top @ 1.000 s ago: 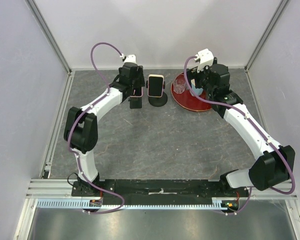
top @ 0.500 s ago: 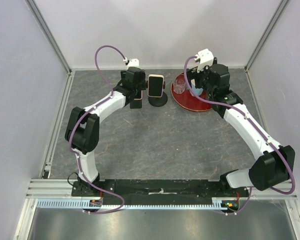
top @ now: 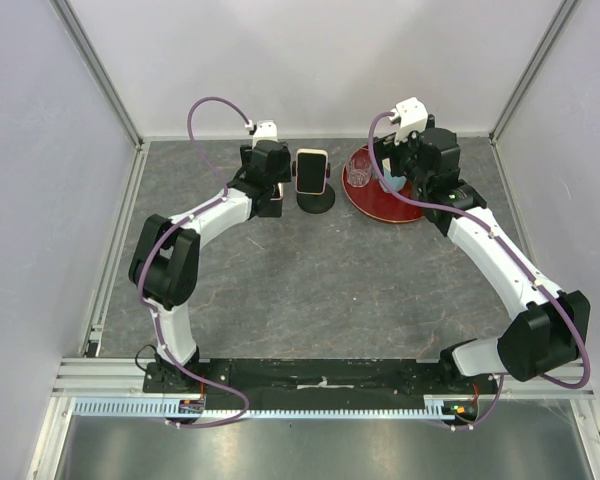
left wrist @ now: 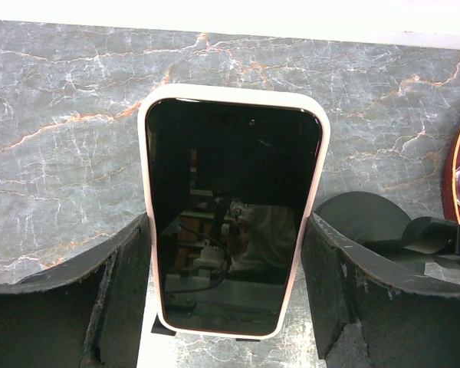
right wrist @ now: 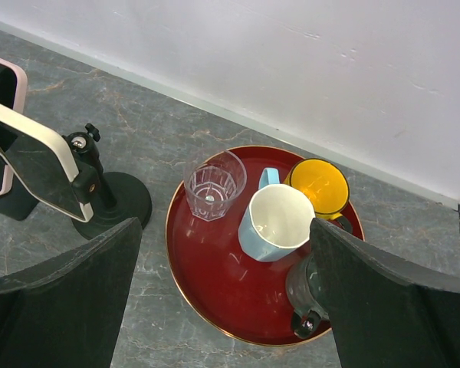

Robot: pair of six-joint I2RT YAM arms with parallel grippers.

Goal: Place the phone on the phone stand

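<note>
The phone (left wrist: 230,153), dark screen in a pale pink case, stands upright between my left gripper's (left wrist: 226,230) fingers, which press on its two long edges. In the top view this gripper (top: 270,198) is just left of the black phone stand (top: 317,203), whose round base also shows in the left wrist view (left wrist: 368,222). The stand (right wrist: 119,199) carries a cream-edged dark panel (right wrist: 38,165) on its head. The held phone's top corner (right wrist: 1,80) shows behind it. My right gripper (right wrist: 226,222) is open and empty above the red tray.
A round red tray (right wrist: 215,276) at the back right holds a clear glass (right wrist: 215,184), a light-blue mug (right wrist: 280,222), a yellow mug (right wrist: 318,184) and a dark mug (right wrist: 307,291). The white back wall is close behind the stand and tray (top: 380,205).
My left gripper has moved down a little with the phone in it. The right arm has not moved.
</note>
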